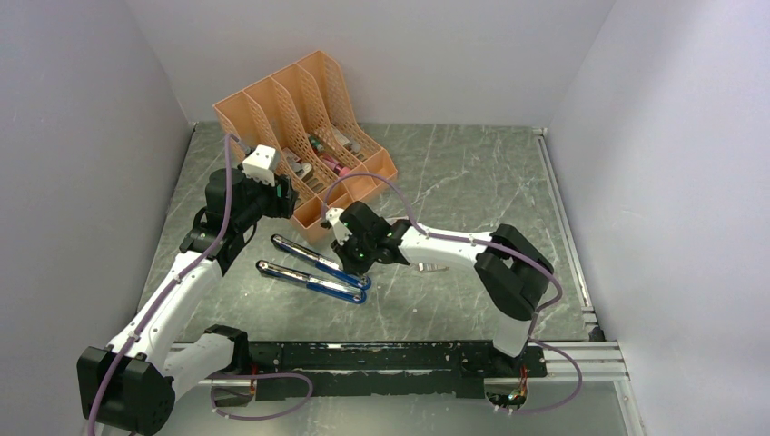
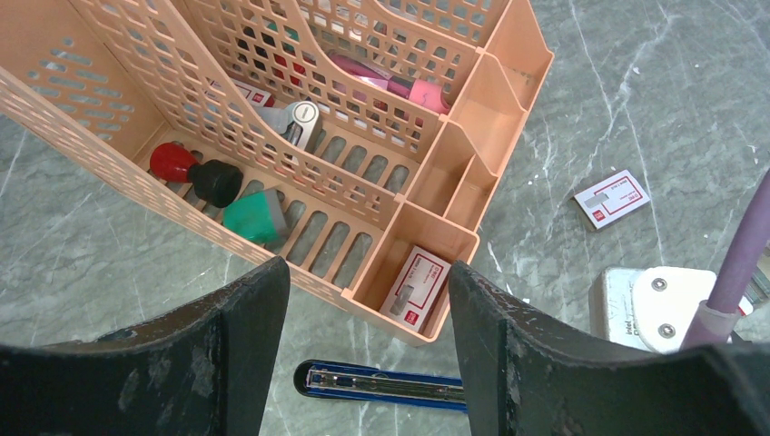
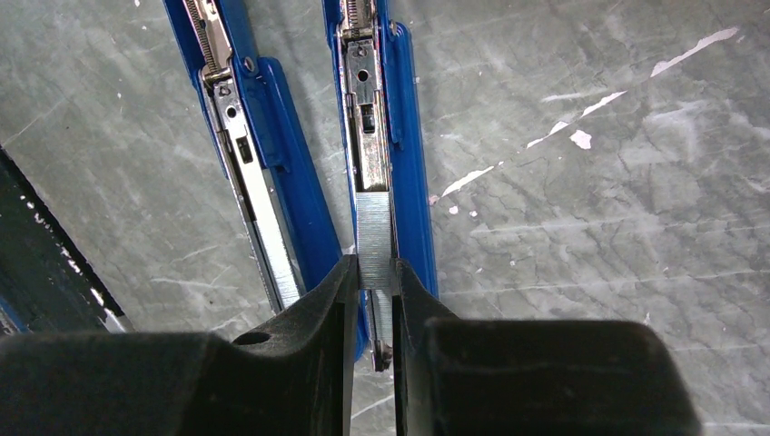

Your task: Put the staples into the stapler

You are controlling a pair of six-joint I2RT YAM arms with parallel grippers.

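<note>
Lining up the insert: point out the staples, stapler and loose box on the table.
staples (image 3: 373,238): right wrist view, middle of the strip.
stapler (image 3: 407,173): right wrist view, blue side wall.
box (image 2: 613,198): left wrist view, top face.

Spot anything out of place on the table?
A small white-and-red box lies loose on the table, outside the orange organizer; a similar box sits in its front compartment. The blue stapler lying splayed open suits loading.

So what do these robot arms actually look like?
Both the left arm and right arm are slim white segments joined by chunky black joints, with a lilac cable looping along each. A small white camera box sits at each wrist. The left hand and right hand each have two thick black fingers, scuffed with pale flecks.
</note>
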